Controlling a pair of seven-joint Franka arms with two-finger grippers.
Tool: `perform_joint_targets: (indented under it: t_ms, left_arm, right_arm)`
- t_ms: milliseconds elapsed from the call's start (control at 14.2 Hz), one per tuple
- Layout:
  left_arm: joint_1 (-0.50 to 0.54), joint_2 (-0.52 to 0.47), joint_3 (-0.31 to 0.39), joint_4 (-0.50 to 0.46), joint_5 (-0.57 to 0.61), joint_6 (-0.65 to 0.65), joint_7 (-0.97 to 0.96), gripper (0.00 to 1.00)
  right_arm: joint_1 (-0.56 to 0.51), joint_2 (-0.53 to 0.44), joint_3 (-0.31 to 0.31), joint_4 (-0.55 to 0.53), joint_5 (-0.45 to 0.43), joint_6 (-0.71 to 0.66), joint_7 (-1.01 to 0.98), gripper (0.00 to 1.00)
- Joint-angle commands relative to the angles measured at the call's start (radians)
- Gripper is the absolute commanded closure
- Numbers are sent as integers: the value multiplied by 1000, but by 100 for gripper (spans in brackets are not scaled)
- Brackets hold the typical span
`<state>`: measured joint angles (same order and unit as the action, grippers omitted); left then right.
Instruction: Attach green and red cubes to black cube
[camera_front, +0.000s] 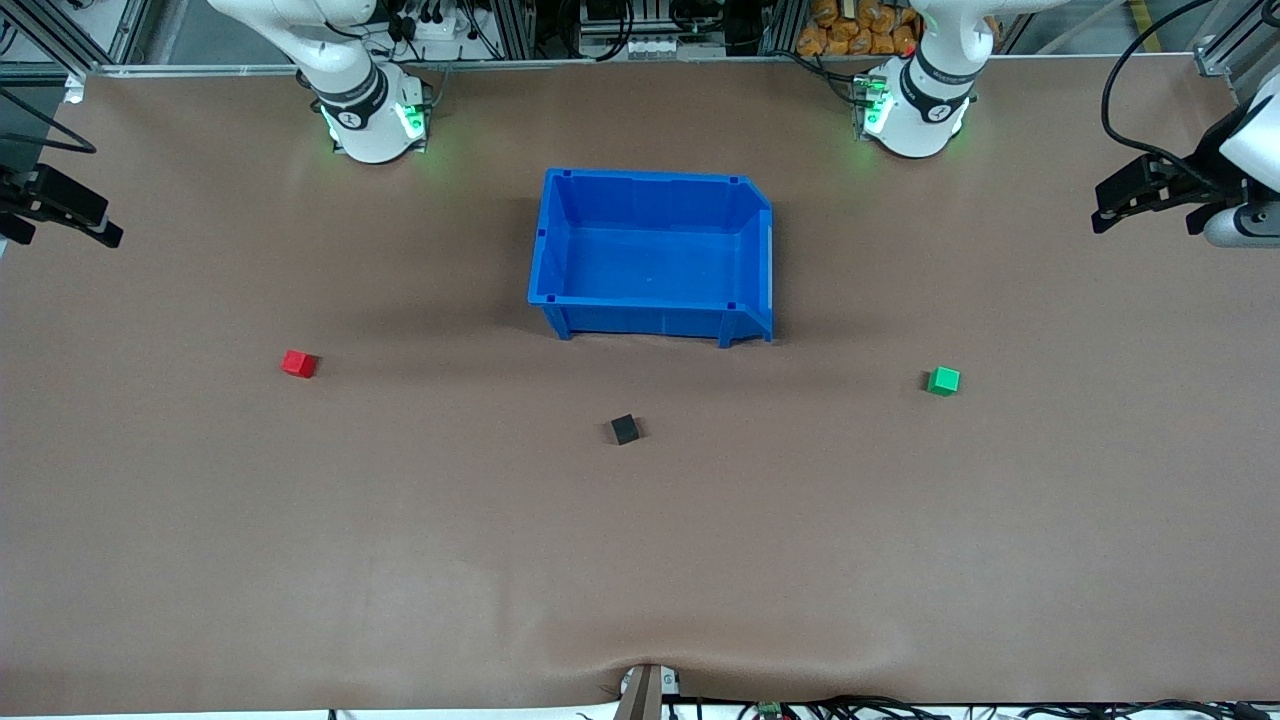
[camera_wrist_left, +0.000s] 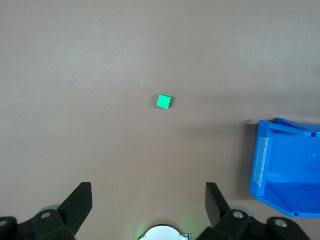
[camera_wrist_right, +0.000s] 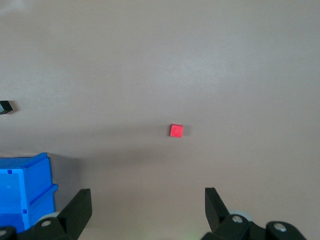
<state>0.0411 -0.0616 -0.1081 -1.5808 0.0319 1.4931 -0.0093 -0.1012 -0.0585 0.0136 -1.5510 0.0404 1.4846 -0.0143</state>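
Three small cubes lie apart on the brown table. The red cube (camera_front: 298, 364) (camera_wrist_right: 176, 130) is toward the right arm's end and the green cube (camera_front: 943, 381) (camera_wrist_left: 164, 101) toward the left arm's end. The black cube (camera_front: 625, 429) (camera_wrist_right: 5, 107) lies between them, a little nearer the front camera. My left gripper (camera_front: 1145, 205) (camera_wrist_left: 149, 192) hangs open and empty high over the table at the left arm's end. My right gripper (camera_front: 60, 215) (camera_wrist_right: 147, 192) hangs open and empty high over the right arm's end. Neither gripper touches a cube.
An empty blue bin (camera_front: 655, 255) (camera_wrist_left: 287, 170) (camera_wrist_right: 25, 190) stands mid-table between the arm bases and the black cube. Both arm bases stand along the table's edge farthest from the front camera. A grey bracket shows at the edge nearest that camera.
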Motion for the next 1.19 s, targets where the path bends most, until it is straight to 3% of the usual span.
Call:
perform_joint_targets:
  t_ms: [0, 702, 1123]
  left_arm:
    - [-9, 11, 8, 35, 8, -24, -17, 0]
    - [-12, 45, 11, 44, 9, -33, -15, 0]
    - [-1, 29, 8, -16, 6, -42, -18, 0]
  right_arm:
    - [-5, 8, 6, 22, 1, -6, -4, 0]
    - [-15, 8, 5, 20, 1, -12, -6, 0]
    - [-11, 8, 6, 17, 3, -14, -4, 0]
